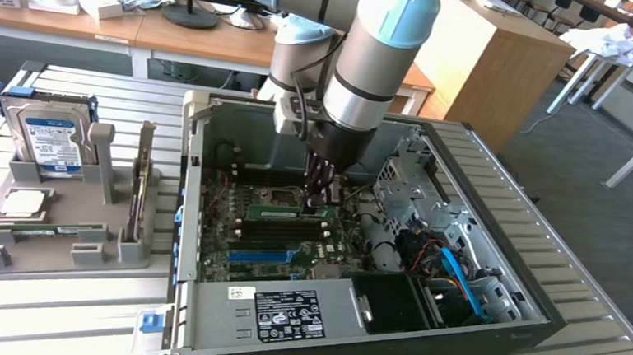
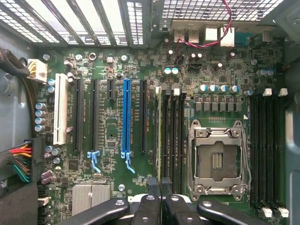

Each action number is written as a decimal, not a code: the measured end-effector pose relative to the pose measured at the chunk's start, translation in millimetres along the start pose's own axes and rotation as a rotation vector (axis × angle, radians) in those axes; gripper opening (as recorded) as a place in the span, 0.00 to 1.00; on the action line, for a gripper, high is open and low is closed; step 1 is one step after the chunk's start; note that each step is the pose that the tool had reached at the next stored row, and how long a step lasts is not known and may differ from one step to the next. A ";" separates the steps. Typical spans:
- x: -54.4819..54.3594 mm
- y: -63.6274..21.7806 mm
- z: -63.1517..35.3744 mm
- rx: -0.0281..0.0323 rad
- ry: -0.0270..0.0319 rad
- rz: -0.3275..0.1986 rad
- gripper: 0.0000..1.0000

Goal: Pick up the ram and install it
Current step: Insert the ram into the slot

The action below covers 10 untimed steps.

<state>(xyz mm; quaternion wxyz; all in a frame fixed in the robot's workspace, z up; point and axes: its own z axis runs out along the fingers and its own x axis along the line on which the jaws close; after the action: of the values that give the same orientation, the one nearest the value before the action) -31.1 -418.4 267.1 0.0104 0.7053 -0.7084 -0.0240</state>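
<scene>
Slatted counter, open PC case: tool clamped on ram at motherboard; insertion step, likely needs straight, even press.

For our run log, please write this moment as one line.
tool: shut, inside case | ram: upright on motherboard beside processor socket, tool at one end | held or only touched: cannot tell

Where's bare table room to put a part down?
Bare table slats between the grey holder and the near edge, on the exterior view's left of the computer case; another strip on the exterior view's right of it. Crowded: inside the case, around the tool and cables.
</scene>
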 end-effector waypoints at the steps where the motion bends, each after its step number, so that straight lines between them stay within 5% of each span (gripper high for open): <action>1: 0.0 0.0 0.2 0.0000 0.0000 0.000 0.12; 10: 0.0 -0.1 2.2 0.0000 -0.0001 0.000 0.12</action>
<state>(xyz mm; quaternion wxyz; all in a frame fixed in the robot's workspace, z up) -31.1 -418.4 264.8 0.0104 0.7053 -0.7084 -0.0240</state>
